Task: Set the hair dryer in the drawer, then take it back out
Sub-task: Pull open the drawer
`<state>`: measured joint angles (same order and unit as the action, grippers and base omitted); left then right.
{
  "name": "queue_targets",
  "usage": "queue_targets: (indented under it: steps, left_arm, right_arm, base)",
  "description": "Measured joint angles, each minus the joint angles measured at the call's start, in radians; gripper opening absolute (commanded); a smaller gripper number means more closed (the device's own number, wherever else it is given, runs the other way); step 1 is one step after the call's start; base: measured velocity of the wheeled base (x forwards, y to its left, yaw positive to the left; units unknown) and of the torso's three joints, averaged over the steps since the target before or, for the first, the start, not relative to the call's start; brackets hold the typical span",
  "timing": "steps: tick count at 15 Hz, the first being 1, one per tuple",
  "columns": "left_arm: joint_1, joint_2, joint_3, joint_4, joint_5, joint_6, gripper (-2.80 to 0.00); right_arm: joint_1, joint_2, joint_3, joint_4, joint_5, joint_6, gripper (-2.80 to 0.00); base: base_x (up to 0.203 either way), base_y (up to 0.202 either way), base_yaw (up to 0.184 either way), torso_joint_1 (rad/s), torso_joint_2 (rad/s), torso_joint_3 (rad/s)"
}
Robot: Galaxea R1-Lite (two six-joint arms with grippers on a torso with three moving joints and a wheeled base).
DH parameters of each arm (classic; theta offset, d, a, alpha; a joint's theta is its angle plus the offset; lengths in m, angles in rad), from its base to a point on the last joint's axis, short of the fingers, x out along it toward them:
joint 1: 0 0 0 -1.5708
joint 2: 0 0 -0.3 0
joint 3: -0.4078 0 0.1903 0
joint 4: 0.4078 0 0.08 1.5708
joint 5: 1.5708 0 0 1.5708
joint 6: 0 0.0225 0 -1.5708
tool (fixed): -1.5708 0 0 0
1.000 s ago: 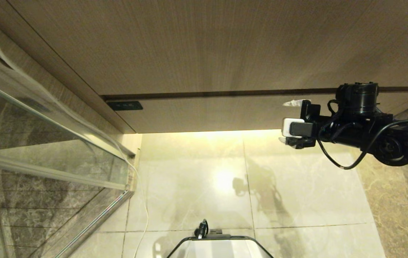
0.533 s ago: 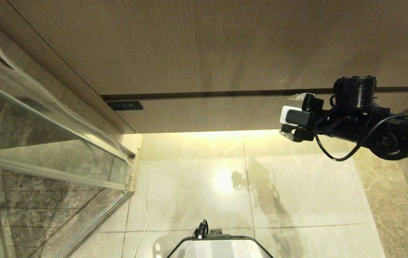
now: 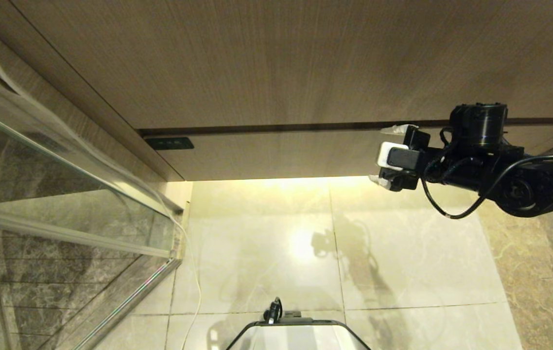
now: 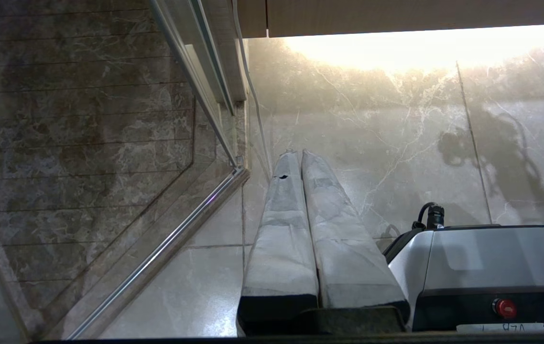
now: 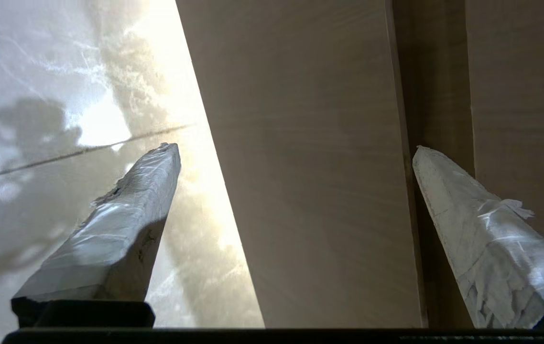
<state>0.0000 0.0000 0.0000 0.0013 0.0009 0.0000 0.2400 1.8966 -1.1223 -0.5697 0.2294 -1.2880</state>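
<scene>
The drawer [image 3: 281, 155] is a low wood-grain front under a taller panel, pushed in, with a small dark label [image 3: 168, 143] at its left corner. My right gripper [image 3: 383, 154] hangs open in front of the drawer's right part. One fingertip is near the dark gap above the front, the other near its lower edge. In the right wrist view the drawer front [image 5: 310, 167] fills the space between the spread fingers of the right gripper [image 5: 295, 149], which hold nothing. My left gripper [image 4: 299, 153] is parked high over the floor, shut and empty. The hair dryer is out of view.
A glass shower screen [image 3: 62, 160] with a metal rail stands at the left. A thin white cable [image 3: 194, 272] runs down beside it. My grey base [image 3: 298, 335] sits at the near edge on the glossy marble floor [image 3: 267, 243]. The taller wood-grain panel [image 3: 276, 63] rises above the drawer.
My right gripper has moved a little to the left and slightly up along the drawer front, still open. The left arm has not moved.
</scene>
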Motion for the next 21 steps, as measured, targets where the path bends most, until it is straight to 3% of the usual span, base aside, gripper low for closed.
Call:
queue_targets:
  steps: [21]
  left_arm:
    - [0.000, 0.000, 0.000, 0.000, 0.000, 0.000, -2.80]
  right_arm:
    - [-0.002, 0.165, -0.153, -0.075, 0.006, -0.004, 0.00]
  base:
    - [0.000, 0.000, 0.000, 0.000, 0.00, 0.000]
